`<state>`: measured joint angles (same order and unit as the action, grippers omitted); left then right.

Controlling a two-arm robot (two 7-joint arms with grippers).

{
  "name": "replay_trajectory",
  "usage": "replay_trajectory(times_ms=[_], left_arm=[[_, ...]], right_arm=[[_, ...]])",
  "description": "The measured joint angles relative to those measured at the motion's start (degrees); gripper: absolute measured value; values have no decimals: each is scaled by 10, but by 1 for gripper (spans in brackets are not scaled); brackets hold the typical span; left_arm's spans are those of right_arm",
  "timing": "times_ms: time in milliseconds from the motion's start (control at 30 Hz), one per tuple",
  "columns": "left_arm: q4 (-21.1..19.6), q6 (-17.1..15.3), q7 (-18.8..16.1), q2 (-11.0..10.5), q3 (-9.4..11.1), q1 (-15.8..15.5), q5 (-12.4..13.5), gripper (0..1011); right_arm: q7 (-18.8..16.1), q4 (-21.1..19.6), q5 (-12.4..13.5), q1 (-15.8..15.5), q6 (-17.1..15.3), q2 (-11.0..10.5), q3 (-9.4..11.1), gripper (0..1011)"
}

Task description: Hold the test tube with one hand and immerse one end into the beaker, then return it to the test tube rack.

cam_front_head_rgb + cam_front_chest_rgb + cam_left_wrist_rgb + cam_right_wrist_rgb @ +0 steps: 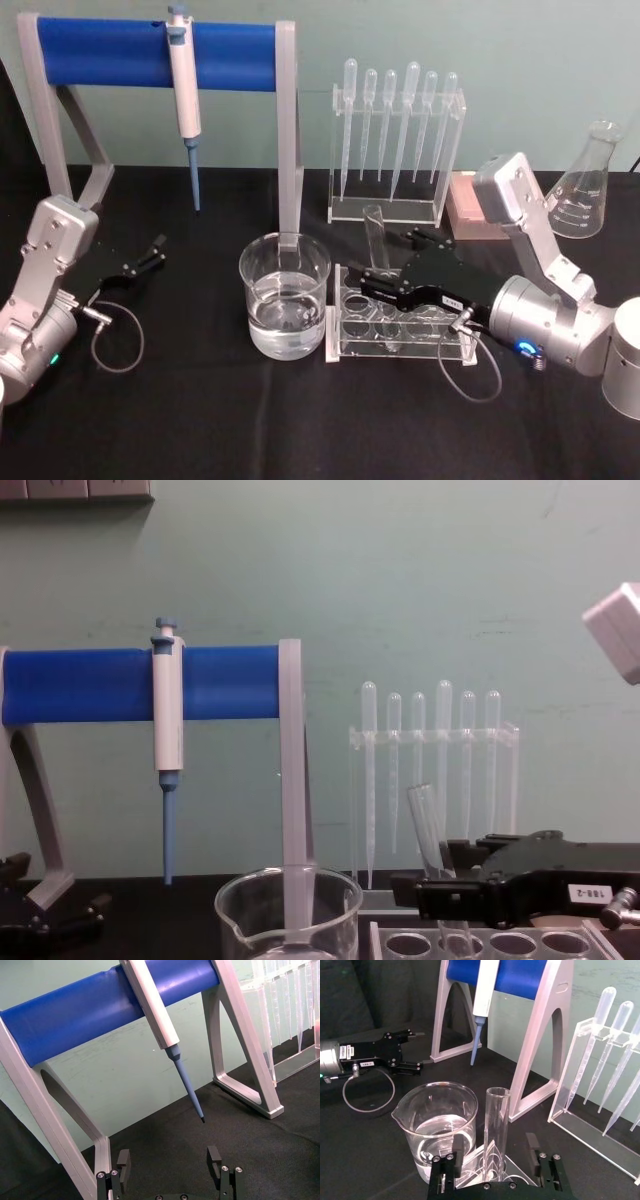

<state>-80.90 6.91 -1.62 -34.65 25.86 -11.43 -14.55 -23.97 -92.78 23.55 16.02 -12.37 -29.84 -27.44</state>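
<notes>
Grasp step: right gripper [494,1152] open, empty, astride racked tube [496,1120]; next close, lift toward beaker [284,295]; left gripper [169,1157] open, idle left.

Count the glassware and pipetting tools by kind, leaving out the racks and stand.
test tube: 1
beaker: 1
flask: 1
pipettes: 6
micropipette: 1
Total: 10
</notes>
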Motion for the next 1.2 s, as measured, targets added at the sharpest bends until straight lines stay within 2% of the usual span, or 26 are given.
replay_trajectory(times_ms=[67,133,233,267,300,367,400,567,667,833,1100,1200], left_arm=[[0,0,0,0,0,0,0,1000],[0,0,0,0,0,0,0,1000],[0,0,0,0,0,0,0,1000],[0,0,0,0,0,0,0,1000],[0,0,0,0,0,0,0,1000],[0,0,0,0,0,0,0,1000],[0,0,0,0,0,0,0,1000],[0,0,0,0,0,0,0,1000],[0,0,0,0,0,0,0,1000],[0,0,0,0,0,0,0,1000],[0,0,0,0,0,0,0,1000],[0,0,0,0,0,0,0,1000]], right_arm=[[-3,1,-5,2,-2,2,-1,739],[-4,2,-7,2,-3,4,-1,707],[-8,4,-11,4,-4,7,-1,583],[-8,4,-11,4,-4,7,-1,583],[-9,4,-11,4,-4,8,0,521],[-10,4,-12,4,-4,10,1,459],[-10,4,-12,4,-4,10,1,459],[-12,0,-12,2,-3,12,6,260],[-12,-5,-10,-1,-3,12,10,227],[-9,-30,6,-14,3,11,29,227],[21,-109,48,-45,24,11,82,227],[30,-117,53,-48,27,12,88,226]])
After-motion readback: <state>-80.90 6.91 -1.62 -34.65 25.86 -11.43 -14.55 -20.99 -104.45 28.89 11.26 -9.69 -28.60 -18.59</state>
